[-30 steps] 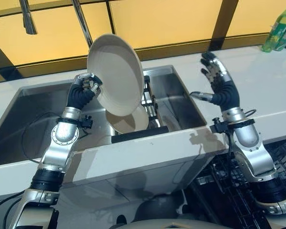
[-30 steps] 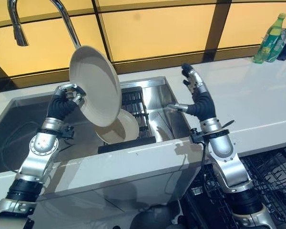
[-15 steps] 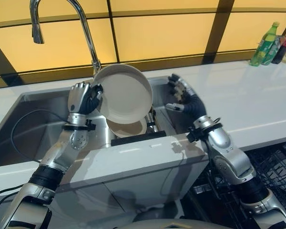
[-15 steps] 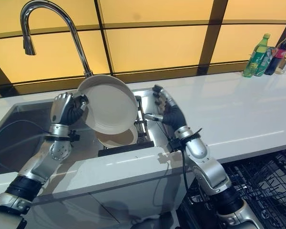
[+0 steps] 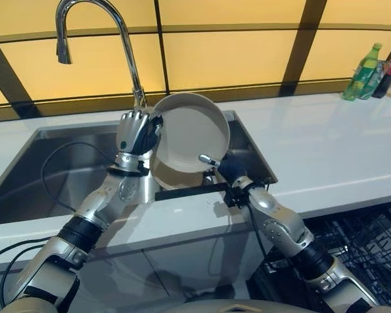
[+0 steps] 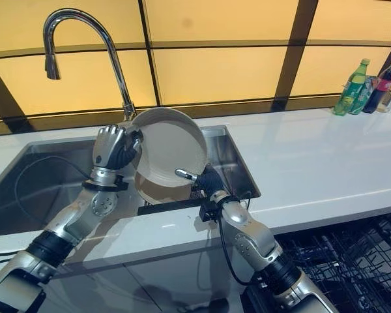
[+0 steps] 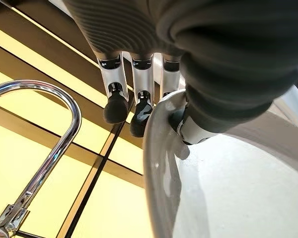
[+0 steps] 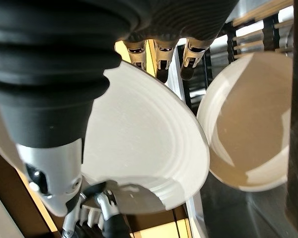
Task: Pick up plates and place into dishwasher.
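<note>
Holding plate (image 5: 192,130) by its rim above sink's (image 5: 65,176) right end, left hand (image 5: 135,132) clenched on it; right hand (image 5: 223,167) beneath, fingers unreadable. Stiff, glazed, slippery, breakable; best gripped at rim.

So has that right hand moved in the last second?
Yes. The right hand was raised above the white counter beside the sink; now it is over the sink, under the lifted plate.

faucet (image 5: 111,39) arching behind sink, rack (image 6: 182,203) with plate (image 5: 176,177) below, counter (image 5: 313,143) open
</note>
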